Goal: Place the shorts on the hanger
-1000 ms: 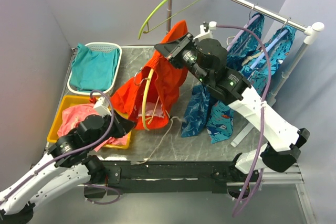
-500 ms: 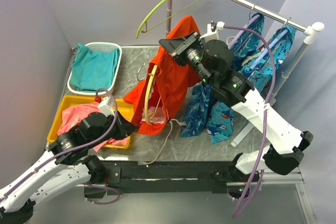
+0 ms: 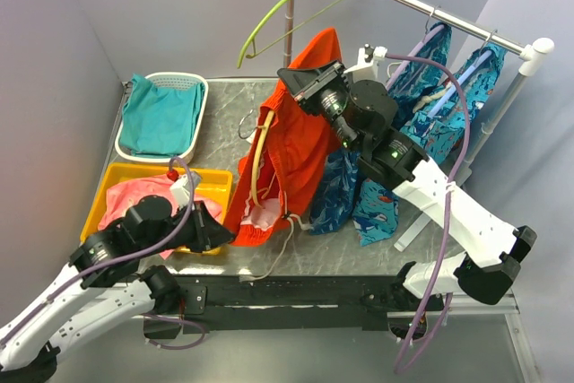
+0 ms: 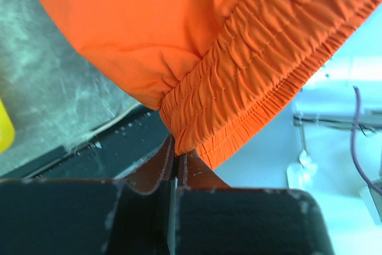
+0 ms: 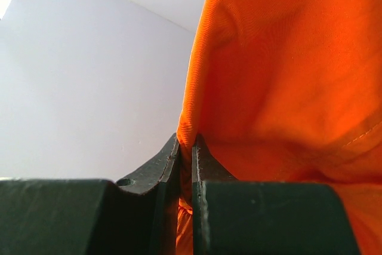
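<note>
One basket [image 3: 167, 75] holds teal cloth [image 3: 160, 119], one tray [image 3: 216, 187] pink cloth [image 3: 133, 200], near shorts [image 3: 305, 143].

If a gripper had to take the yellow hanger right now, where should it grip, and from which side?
Probably the bare curved stretch of the hanger, approached from the left in the top view. The rod lies exposed along that edge, while the shorts drape over its right side.

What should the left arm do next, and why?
Probably draw the left gripper outward, letting go and regripping, to pull the waistband taut. It pinches the waistband's edge, while the right gripper pinches the shorts high up. The hanger lies loosely along the hanging fabric, so the waist looks too slack to seat on it.
</note>
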`<state>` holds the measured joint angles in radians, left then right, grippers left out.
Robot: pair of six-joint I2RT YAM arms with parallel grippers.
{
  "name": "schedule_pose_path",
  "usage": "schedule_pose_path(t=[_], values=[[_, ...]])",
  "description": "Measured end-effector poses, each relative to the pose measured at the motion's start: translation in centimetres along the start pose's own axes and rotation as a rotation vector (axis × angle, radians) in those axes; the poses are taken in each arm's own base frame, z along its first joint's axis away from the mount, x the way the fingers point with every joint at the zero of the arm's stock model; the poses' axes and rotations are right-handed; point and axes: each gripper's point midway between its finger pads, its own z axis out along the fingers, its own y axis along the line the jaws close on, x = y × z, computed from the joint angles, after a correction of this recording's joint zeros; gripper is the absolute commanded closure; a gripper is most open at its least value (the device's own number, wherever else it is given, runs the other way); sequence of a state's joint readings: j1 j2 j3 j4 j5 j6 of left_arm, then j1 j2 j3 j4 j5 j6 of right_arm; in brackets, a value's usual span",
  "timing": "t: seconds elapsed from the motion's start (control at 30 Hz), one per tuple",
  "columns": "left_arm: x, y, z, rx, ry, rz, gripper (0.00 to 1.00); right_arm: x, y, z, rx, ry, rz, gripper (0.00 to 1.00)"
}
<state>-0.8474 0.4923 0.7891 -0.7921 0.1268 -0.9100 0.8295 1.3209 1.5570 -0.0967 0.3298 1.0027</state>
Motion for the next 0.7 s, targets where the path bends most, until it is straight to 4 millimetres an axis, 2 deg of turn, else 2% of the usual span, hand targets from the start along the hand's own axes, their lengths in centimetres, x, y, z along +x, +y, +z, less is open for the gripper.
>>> schedule_pose_path(t=[0.13, 0.3, 0.43, 0.57, 0.7], values=[[0.1, -1.1, -1.3, 0.037, 0.019, 0.002, 0.99, -0.2, 0.2, 0.0, -0.012, -0.013, -0.003, 1.00], [-1.4, -4.0, -3.4, 0.110, -0.018, -0.041, 0.94, -0.5, 0.5, -0.1, -0.039, -0.049, 0.022, 1.00], [-3.7, -6.4, -5.3, 0.162, -0.105, -0.115, 0.89, -0.7, 0.5, -0.6, -0.052, -0.082, 0.064, 1.00], [-6.4, -8.2, -6.5, 0.179, -0.192, -0.139, 0.85, 0.1, 0.6, -1.1, -0.040, -0.090, 0.110, 1.00], [-9.7, -9.8, -5.6, 0.141, -0.264, -0.107, 0.81, 1.4, 0.7, -1.1, -0.014, -0.065, 0.169, 1.00]])
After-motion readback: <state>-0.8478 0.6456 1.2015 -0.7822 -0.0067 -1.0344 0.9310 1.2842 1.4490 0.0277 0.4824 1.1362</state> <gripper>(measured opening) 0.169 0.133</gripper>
